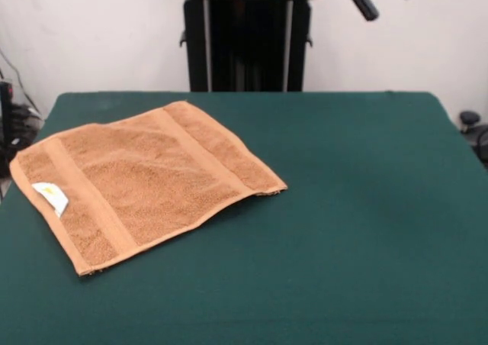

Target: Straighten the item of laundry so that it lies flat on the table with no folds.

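The orange-tan towel (pixel 145 181) lies on the left half of the dark green table (pixel 358 230), turned at an angle. Two flat woven bands run across it, one near its left edge and one near its right edge. A small white label (pixel 50 198) sits at its left edge. Its top surface looks slightly rumpled. The front right edge and right corner look thick, as if a second layer lies under them. My gripper (pixel 390 3) shows only as two black tips at the top edge, right of the pedestal. It is high above the table, far from the towel, open and empty.
The black pedestal (pixel 248 43) stands behind the table's far edge at the centre. Cables and dark equipment (pixel 11 120) sit off the table's left side. A small black thing (pixel 470 120) sits off its right side.
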`<state>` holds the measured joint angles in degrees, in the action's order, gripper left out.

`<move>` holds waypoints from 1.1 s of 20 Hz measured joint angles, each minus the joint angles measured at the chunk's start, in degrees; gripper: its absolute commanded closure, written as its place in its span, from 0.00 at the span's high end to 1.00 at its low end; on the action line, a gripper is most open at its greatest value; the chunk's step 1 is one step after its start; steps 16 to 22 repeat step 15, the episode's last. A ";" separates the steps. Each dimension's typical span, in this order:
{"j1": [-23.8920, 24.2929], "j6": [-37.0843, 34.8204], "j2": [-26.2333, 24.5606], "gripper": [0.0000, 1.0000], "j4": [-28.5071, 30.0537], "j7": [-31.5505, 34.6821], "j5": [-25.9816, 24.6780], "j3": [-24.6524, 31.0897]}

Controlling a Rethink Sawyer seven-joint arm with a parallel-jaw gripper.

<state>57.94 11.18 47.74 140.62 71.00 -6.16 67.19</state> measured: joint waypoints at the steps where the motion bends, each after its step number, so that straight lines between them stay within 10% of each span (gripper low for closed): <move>1: -0.61 0.33 0.43 1.00 0.36 0.11 0.21 -0.38; 22: -3.24 2.35 6.19 1.00 5.83 6.47 2.04 -3.29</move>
